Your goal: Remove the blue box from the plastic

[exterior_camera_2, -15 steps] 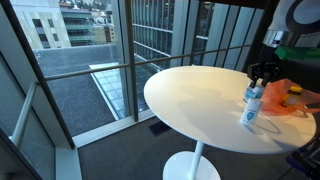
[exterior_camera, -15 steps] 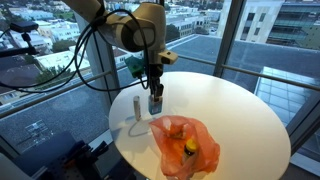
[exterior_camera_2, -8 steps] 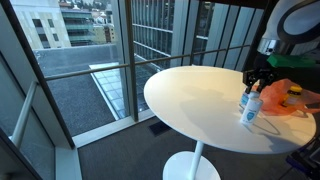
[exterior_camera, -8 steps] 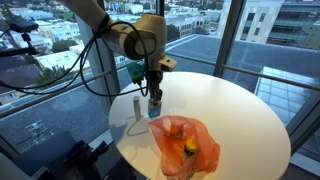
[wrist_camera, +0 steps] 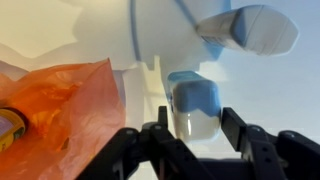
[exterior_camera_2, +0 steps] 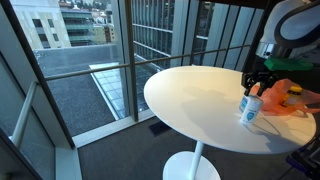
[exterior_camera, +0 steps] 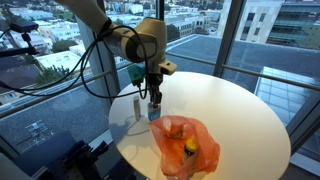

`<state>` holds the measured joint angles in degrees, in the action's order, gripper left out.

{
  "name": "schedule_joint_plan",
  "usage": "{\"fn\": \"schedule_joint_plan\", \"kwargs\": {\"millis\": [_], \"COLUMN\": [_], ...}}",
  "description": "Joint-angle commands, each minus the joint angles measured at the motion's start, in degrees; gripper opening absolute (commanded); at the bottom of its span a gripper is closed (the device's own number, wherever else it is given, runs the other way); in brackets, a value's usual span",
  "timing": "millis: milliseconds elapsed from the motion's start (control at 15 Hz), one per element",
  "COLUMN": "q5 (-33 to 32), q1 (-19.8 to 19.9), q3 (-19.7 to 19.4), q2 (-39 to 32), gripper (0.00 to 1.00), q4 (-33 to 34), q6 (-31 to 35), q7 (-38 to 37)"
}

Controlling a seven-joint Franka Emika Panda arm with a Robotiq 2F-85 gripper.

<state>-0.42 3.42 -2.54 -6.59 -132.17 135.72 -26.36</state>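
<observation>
My gripper (wrist_camera: 195,122) is opening around the blue box (wrist_camera: 195,103), a small box with a pale top and a blue body, between both jaws. In both exterior views the gripper (exterior_camera: 153,99) (exterior_camera_2: 252,88) and the box (exterior_camera: 154,112) (exterior_camera_2: 249,103) are low at the surface of the round white table (exterior_camera: 235,100), near its edge. The orange plastic bag (exterior_camera: 186,143) lies just beside it on the table, with a yellow item inside. It also shows in the wrist view (wrist_camera: 65,95) and in an exterior view (exterior_camera_2: 285,97).
A white bottle (exterior_camera: 137,107) stands on the table right next to the box; it also shows in the wrist view (wrist_camera: 250,28). The table edge is close to the gripper. Large windows and a railing surround the table.
My gripper has come down with the blue box in it, so the box now sits low at the table surface beside the white bottle.
</observation>
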Motion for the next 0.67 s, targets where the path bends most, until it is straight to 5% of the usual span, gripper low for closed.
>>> {"fn": "schedule_joint_plan", "kwargs": {"millis": [0, 133, 600], "q5": [-0.93, -0.48, -1.08], "q1": [-0.92, -0.80, -0.04], "q3": [-0.95, -0.95, -1.06], "q2": [0.18, 1.39, 8.20], "gripper": [0.87, 1.00, 1.00], "q4": [0.75, 0.38, -0.34], "q6": [-0.38, -1.02, -5.21], "q7": [-1.54, -0.68, 1.72]}}
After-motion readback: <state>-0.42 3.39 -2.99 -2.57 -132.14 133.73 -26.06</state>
